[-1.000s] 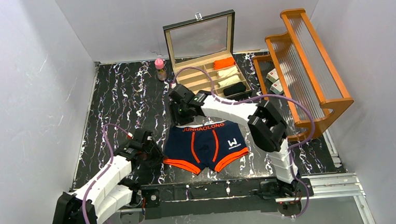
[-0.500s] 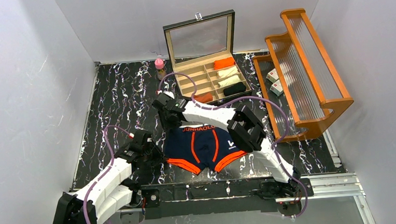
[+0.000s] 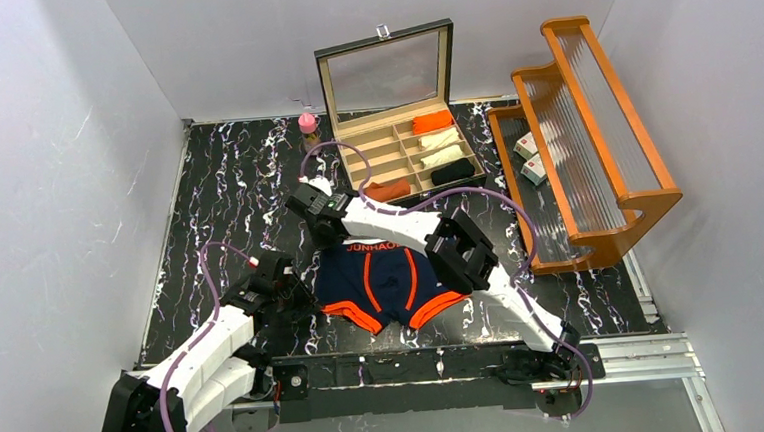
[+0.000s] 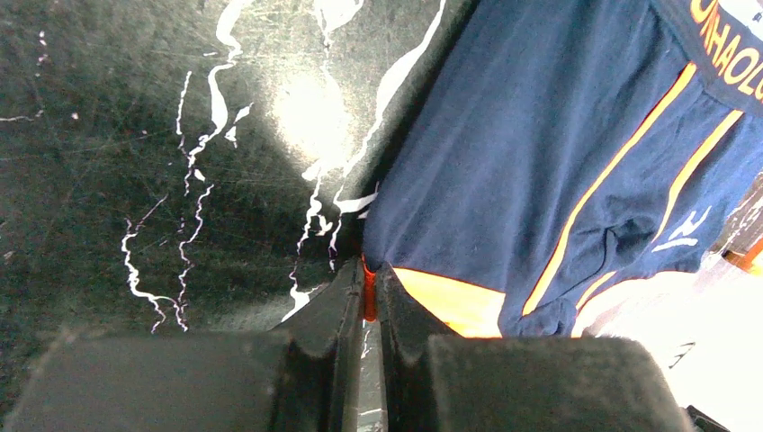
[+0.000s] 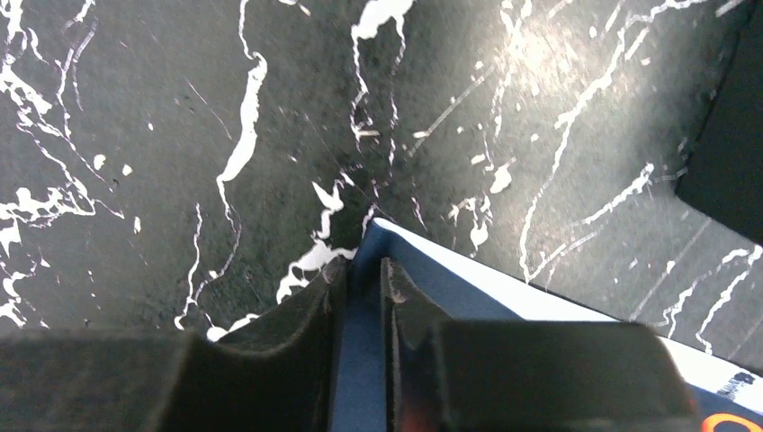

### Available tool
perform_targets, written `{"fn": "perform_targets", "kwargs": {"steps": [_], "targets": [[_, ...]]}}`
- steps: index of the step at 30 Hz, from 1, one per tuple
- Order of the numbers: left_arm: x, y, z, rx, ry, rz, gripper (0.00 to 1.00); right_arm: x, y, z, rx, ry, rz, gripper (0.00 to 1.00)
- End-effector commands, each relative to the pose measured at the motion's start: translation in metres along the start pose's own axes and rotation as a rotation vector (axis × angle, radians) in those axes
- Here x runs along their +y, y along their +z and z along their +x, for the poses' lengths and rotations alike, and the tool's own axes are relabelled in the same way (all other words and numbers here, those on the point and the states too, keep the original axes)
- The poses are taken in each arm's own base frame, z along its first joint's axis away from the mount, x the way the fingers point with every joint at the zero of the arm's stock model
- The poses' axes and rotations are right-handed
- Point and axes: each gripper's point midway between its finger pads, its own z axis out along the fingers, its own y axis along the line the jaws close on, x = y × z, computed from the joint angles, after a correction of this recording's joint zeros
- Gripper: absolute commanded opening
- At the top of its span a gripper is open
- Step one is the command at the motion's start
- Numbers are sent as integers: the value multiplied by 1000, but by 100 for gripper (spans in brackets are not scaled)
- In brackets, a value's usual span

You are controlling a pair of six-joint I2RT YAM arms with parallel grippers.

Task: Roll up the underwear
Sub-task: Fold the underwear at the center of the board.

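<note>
The navy blue underwear [image 3: 382, 281] with orange trim lies on the black marble table, bunched narrower toward the left. My left gripper [image 3: 300, 297] is shut on the orange hem of its left leg; in the left wrist view the hem [image 4: 367, 292] is pinched between the jaws and the cloth [image 4: 540, 135] spreads away to the right. My right gripper [image 3: 324, 223] is closing on the left corner of the waistband [image 5: 364, 270], with the right arm reaching across the garment. A rust-orange roll [image 3: 389, 188] lies in the box.
An open wooden box [image 3: 369, 155] with a glass lid stands at the back and holds several rolled garments. A pink bottle [image 3: 308, 130] stands to its left. An orange wooden rack [image 3: 593, 133] is at the right. A metal rail [image 3: 427, 365] runs along the near edge.
My right gripper has moved down to the waistband corner and is closing on it. My left gripper has stayed on the hem.
</note>
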Motion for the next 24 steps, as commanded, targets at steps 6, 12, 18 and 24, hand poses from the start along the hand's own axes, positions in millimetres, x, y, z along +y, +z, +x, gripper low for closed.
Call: {"fn": "perform_targets", "kwargs": {"steps": [6,12,18,24], "targets": [[6,-16,-10,-34,25,-87,0,-1,17,5,10,-59,47,9],[1,-30,-26,-88,59,-119,0,26,-18,-26,-45,-46,-87,1],[-6,-44,-35,-104,121,-124,0,47,-71,-65,-135,-11,-266,1],[-31,-62,-42,-100,214,-44,0,41,-106,-77,-189,23,-366,1]]}}
